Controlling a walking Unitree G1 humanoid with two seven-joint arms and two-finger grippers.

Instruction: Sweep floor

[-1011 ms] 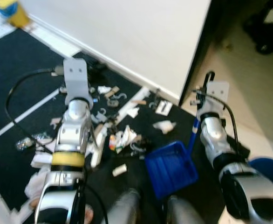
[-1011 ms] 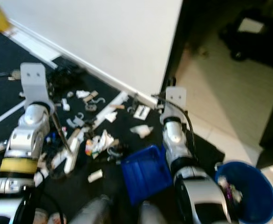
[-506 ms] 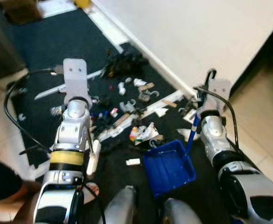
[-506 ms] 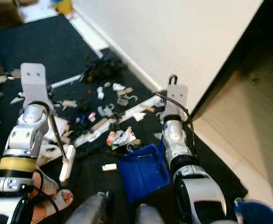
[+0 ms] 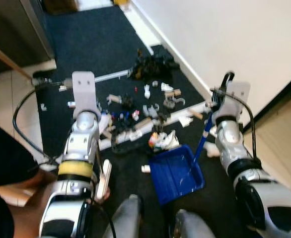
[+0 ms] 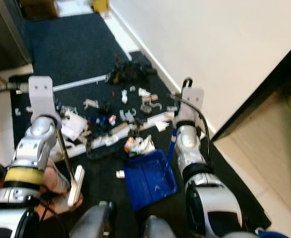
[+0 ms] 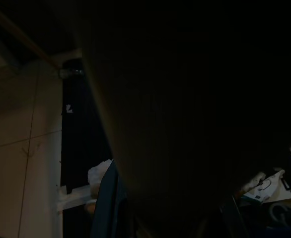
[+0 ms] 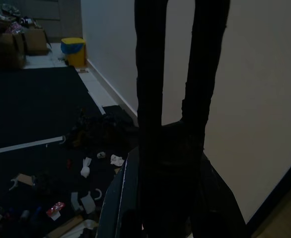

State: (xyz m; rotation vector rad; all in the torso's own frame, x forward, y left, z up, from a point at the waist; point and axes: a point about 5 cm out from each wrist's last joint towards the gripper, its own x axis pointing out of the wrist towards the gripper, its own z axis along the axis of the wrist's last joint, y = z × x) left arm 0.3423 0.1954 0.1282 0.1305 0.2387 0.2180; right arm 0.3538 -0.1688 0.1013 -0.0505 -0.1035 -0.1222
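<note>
A blue dustpan [image 5: 178, 171] rests on the dark carpet just ahead of my feet. Its blue handle [image 5: 203, 139] rises to my right gripper [image 5: 213, 108], which is shut on it; the black fingers [image 8: 150, 74] clamp it in the right wrist view. My left gripper [image 5: 92, 119] sits under its wrist plate, shut on a thin stick [image 6: 65, 151] ending in a white brush head [image 5: 104, 178] near the floor. Litter [image 5: 140, 119], scraps of paper, card and plastic, is strewn across the carpet beyond the dustpan. The left wrist view is very dark.
A white wall [image 5: 245, 39] runs along the right with a dark doorway edge. A long pale pole [image 5: 110, 76] lies on the carpet, ending at a black heap [image 5: 153, 62]. A person's foot [image 5: 16, 193] and dark clothing are at my left. A yellow bin [image 8: 76, 49] stands far off.
The camera has swung left: the blue bin at right has gone from view, and tiled floor and a person's foot have come in. Both grippers keep their hold.
</note>
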